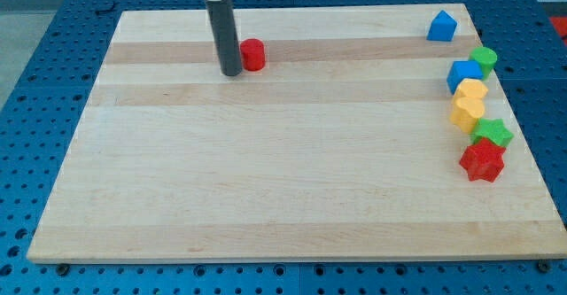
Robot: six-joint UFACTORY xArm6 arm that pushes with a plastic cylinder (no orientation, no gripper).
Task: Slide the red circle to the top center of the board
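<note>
The red circle [253, 54] sits on the wooden board [266, 189] near the view's top edge, left of the board's middle line, standing flat as a short cylinder. My tip [231, 73] is planted just beside it on the view's left, touching or all but touching its side; I cannot tell which. My rod rises straight up from there to the view's top edge. I carry no pincer, only this rod, so there is nothing on me to stand apart or closed.

All other blocks are well apart from the circle, gathered along the board's right edge. A blue block [441, 27] with a peaked, house-like top stands alone near the top right corner. Below it a small green block [484, 60] sits at the very edge, with a blue cube-like block [463, 75] just beside it on the left. Under these, two yellow blocks stand one against the other, the upper yellow block [471, 91] touching the lower yellow block [467, 113]; their shapes are hard to make out. Next comes a green star [493, 133], and below it, touching, a red star [482, 160], the lowest of the row
</note>
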